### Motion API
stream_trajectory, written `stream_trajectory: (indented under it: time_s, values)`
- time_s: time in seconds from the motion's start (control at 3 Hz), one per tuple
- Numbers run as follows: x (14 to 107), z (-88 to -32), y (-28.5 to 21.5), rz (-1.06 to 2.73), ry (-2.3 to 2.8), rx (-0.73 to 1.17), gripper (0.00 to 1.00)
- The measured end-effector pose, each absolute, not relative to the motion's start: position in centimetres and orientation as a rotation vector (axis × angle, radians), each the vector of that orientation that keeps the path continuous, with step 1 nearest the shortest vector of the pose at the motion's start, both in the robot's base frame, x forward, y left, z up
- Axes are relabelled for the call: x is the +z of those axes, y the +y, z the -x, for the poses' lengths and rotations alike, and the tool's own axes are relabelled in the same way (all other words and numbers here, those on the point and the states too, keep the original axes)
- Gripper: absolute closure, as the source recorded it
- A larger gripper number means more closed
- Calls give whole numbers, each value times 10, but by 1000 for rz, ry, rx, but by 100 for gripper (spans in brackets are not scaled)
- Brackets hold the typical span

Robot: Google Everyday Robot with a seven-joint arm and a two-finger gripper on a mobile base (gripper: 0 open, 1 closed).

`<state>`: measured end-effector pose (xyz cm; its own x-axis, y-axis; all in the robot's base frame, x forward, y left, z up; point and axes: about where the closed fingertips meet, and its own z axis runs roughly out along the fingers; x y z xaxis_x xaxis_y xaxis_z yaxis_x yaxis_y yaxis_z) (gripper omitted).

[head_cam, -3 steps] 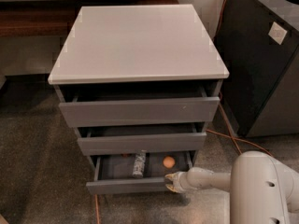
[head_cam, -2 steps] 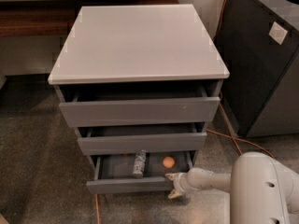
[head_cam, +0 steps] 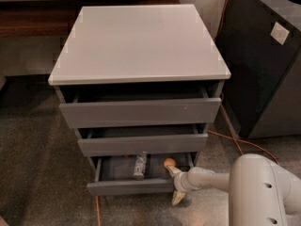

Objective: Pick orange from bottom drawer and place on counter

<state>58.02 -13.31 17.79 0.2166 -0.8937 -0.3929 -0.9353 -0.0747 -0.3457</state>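
The orange [head_cam: 169, 162] lies at the right end of the bottom drawer [head_cam: 127, 186], which is pulled out under two wider grey drawers. My gripper [head_cam: 175, 184] is at the drawer's front right corner, open. Its upper finger [head_cam: 172, 170] reaches over the drawer front and sits right beside the orange. Its lower finger [head_cam: 178, 198] hangs outside, below the drawer front. Nothing is held between them. The counter [head_cam: 141, 41], a light grey slab, tops the cabinet with nothing on it.
A small can-like object [head_cam: 139, 165] lies in the middle of the bottom drawer. The upper two drawers stand slightly ajar. A black cabinet [head_cam: 263, 69] stands close on the right, and an orange cable [head_cam: 231, 128] runs along the floor between the two.
The gripper's fingers have spread apart. The upper one has moved up over the drawer front to the orange, while the arm has stayed at the drawer's right corner.
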Motion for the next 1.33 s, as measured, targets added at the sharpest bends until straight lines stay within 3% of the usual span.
stream_trajectory:
  time_s: [0.33,0.67,1.33]
  values:
    - [171,-591,-133,1984,1689,109,0]
    - [168,-594,-132,1985,1685,111,16]
    - [172,-574,-134,1956,1678,133,63]
